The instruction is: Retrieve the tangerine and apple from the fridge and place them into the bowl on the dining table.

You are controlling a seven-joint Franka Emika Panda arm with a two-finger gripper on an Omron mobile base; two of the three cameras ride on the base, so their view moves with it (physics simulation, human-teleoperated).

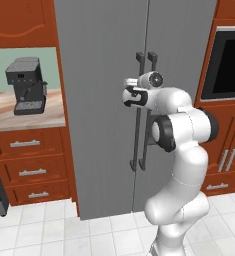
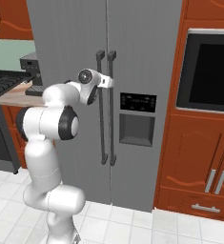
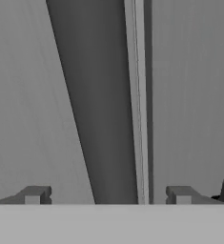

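The tall grey fridge (image 1: 99, 125) (image 2: 70, 43) stands with both doors closed, so the tangerine and the apple are hidden. Its two long vertical handles (image 1: 138, 115) (image 2: 101, 114) run side by side along the door seam. My gripper (image 1: 131, 82) (image 2: 107, 82) is up against the upper part of these handles. In the hand view the gripper (image 3: 108, 194) is open, fingertips (image 3: 35, 194) wide apart, with a dark handle (image 3: 99, 119) between them and the door seam (image 3: 140, 95) just beside it. The bowl and dining table are out of view.
A dark coffee machine (image 1: 26, 85) sits on the counter left of the fridge, above red-brown drawers (image 1: 31, 172). A black built-in oven (image 1: 229, 62) (image 2: 206, 71) and cabinet doors (image 2: 213, 181) stand to the right. The dispenser panel (image 2: 137, 119) is on the right door.
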